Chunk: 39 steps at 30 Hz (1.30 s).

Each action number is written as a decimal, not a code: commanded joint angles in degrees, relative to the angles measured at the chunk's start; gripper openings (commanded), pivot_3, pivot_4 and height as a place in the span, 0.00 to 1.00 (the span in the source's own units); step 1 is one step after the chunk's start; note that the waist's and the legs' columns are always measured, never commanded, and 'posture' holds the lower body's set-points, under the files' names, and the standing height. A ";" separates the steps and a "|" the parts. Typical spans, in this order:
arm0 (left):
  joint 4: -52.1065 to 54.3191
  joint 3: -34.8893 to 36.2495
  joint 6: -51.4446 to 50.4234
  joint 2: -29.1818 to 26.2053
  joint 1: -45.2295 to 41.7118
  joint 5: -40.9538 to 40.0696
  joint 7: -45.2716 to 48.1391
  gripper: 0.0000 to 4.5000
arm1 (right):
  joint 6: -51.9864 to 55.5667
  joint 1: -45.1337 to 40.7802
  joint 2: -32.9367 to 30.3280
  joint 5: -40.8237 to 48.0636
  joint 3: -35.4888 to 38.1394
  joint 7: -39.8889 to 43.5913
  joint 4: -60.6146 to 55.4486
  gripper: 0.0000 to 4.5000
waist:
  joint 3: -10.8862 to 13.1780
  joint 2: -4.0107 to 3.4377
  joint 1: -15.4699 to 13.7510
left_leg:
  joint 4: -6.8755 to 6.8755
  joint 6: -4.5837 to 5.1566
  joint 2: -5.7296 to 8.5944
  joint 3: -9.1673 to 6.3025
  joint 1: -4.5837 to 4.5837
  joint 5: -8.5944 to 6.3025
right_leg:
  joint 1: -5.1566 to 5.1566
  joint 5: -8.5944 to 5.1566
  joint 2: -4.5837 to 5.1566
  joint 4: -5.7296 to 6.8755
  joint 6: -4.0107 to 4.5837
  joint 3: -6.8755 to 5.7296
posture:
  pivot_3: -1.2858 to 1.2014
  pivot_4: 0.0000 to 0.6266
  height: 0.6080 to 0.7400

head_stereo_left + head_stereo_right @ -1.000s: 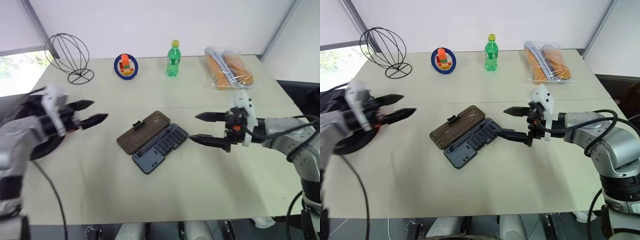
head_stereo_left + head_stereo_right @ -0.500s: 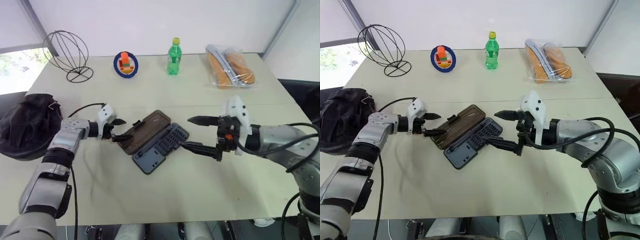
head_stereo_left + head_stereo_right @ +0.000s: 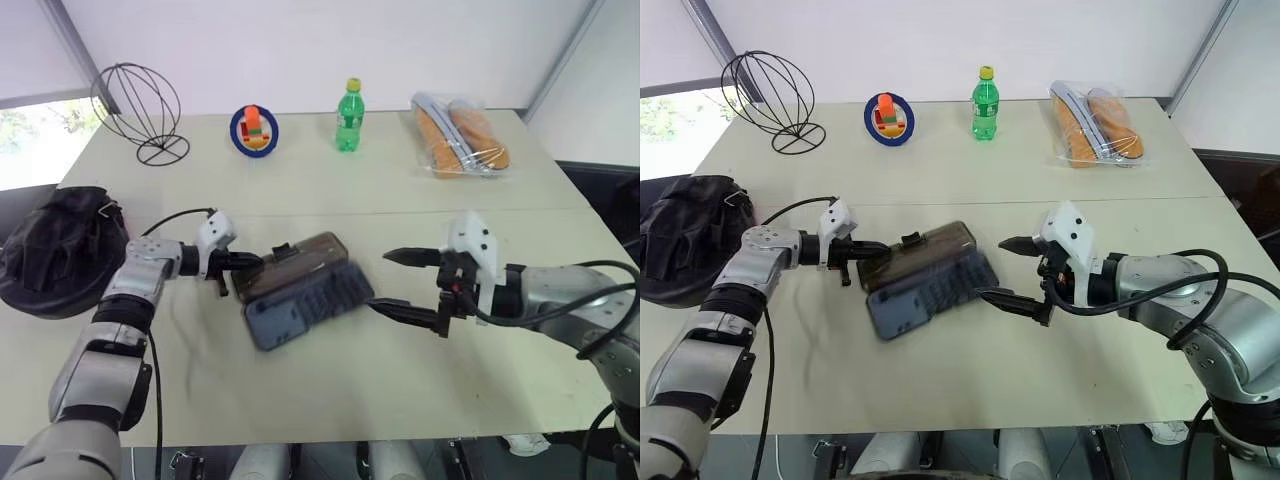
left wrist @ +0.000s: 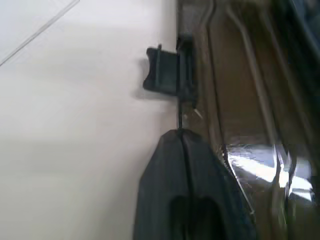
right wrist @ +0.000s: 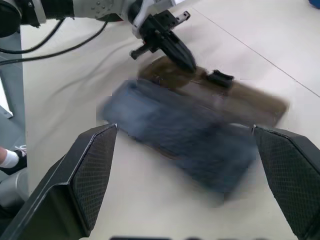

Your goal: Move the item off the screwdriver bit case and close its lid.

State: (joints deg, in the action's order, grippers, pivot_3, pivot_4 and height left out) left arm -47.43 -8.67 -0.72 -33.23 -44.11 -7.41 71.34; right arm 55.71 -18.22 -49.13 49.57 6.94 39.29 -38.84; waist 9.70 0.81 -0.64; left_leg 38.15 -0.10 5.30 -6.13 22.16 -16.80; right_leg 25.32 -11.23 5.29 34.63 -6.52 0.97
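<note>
My right gripper point(image 3: 1014, 272) is spread wide, just beside the bit case point(image 3: 925, 290) on the table point(image 3: 970, 380). My left gripper point(image 3: 862, 254) is pressed shut at the edge of the brown lid point(image 3: 920, 245), prob. touching it. The black helmet thing point(image 3: 685, 235) sits off the case, far left.

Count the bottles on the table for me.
1: a green bottle with a yellow cap stands upright at the table's far edge, between the blue ring toy and the bagged bread.
</note>
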 commanded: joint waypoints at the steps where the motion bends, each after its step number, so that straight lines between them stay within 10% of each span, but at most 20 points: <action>1: -0.14 -0.61 -0.40 0.26 1.46 2.04 -0.23 0.00 | -1.56 -0.17 -0.91 -0.57 0.38 0.72 -0.79 1.00 | 0.00 0.00 -0.04 | 0.01 0.00 0.00 0.00 -0.01 0.00 | 0.00 0.00 0.00 0.02 0.00 0.00 | 0.52 0.24 1.00; 12: -14.84 -4.28 29.84 6.55 -14.47 13.28 -9.69 0.00 | -5.31 2.26 -4.03 -7.71 -1.93 3.73 1.39 1.00 | 0.03 0.06 -1.95 | 0.16 -0.03 0.15 -0.04 0.06 0.03 | -0.09 0.19 0.11 -0.03 -0.15 -0.06 | 0.52 0.24 1.00; 29: -26.20 -9.30 39.54 14.87 -20.92 24.95 -16.63 0.00 | -6.36 11.54 -6.29 -13.11 0.78 2.53 -1.58 1.00 | 0.01 0.08 -1.75 | 0.21 0.14 0.26 0.03 0.19 -0.04 | -0.15 0.26 0.17 -0.36 -0.32 -0.03 | 0.52 0.24 1.00; 39: -26.38 -10.58 44.07 12.94 -24.00 30.80 -32.64 0.97 | -7.09 11.52 -6.16 -13.53 0.09 2.67 -1.25 1.00 | 0.02 0.10 -1.50 | 0.22 0.14 0.24 0.04 0.18 -0.04 | -0.13 0.27 0.14 -0.34 -0.33 -0.02 | 0.52 0.24 1.00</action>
State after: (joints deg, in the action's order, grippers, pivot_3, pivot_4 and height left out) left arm -74.19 -20.01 42.40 -19.11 -65.64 23.07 42.73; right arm 49.63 -6.38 -55.29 36.16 5.74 41.90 -38.79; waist 9.72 0.90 -2.14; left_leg 38.36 0.04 5.53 -6.09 22.34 -16.85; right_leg 25.20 -10.96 5.42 34.30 -6.85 0.96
